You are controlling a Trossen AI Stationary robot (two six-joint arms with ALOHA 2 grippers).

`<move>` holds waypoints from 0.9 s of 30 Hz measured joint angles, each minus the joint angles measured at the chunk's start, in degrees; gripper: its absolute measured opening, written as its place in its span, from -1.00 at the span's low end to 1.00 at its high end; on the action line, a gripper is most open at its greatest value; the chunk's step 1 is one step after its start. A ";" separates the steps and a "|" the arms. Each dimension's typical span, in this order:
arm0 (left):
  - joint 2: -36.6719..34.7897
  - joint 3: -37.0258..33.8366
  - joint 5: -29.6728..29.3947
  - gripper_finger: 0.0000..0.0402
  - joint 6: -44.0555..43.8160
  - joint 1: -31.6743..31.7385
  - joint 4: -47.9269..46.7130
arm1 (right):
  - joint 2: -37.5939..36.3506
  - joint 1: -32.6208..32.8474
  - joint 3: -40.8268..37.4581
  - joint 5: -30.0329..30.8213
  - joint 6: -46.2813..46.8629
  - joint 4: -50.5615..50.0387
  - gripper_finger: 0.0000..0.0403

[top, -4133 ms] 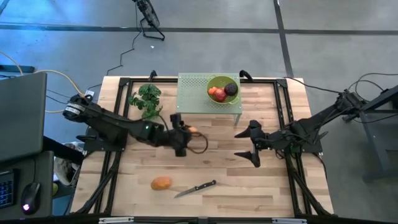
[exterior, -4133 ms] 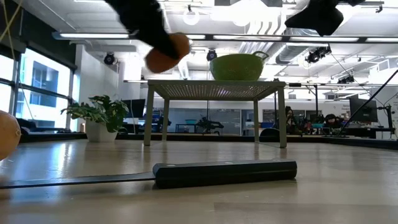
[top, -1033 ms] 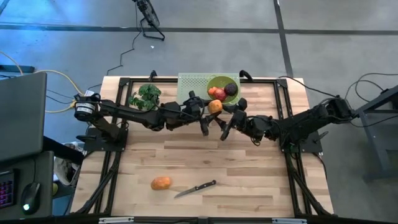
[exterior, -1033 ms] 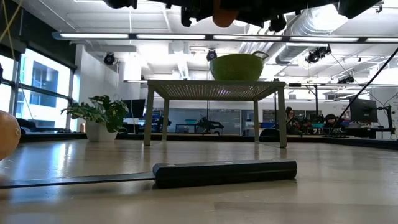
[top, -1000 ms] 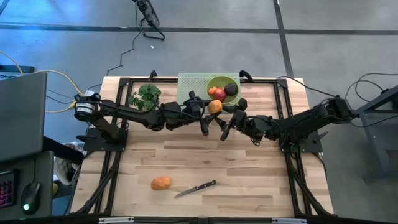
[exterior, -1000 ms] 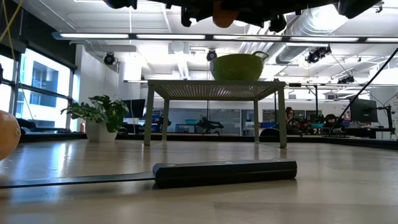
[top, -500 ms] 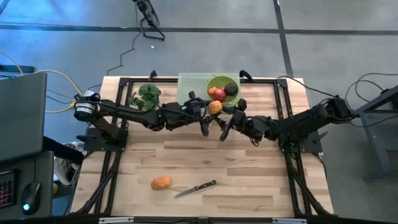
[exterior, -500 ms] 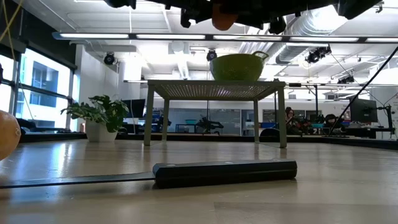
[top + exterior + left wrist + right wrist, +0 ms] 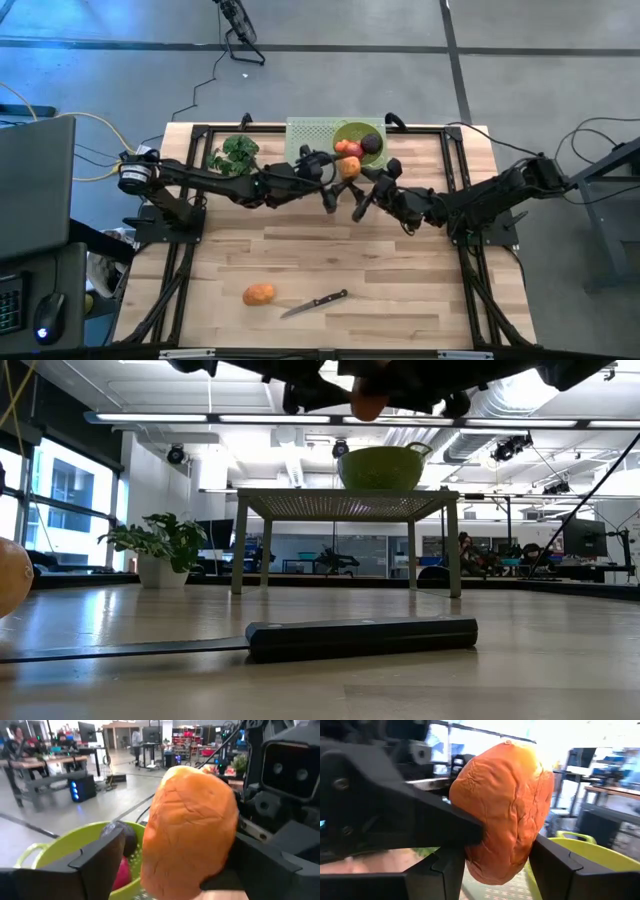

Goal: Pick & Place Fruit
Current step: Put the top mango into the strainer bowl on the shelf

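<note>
You are mid-handover: the orange fruit sits aloft at the bowl's front rim, near the table's far edge, clamped by the right gripper only, the left gripper open around it. Next, draw the open left gripper away, then carry it over the bowl with the right.

No text, label, brand, number or sign can be read anywhere in these views.
</note>
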 joint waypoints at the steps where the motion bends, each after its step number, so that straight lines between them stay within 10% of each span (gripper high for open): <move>1: -0.02 0.00 -0.01 0.69 1.58 -0.01 0.01 | -0.04 0.02 0.01 1.05 -0.06 -0.31 -0.09; 27: -16.66 -0.15 -2.13 0.69 -7.55 -0.02 -46.99 | -8.43 -3.65 0.11 7.49 2.79 -4.24 -0.08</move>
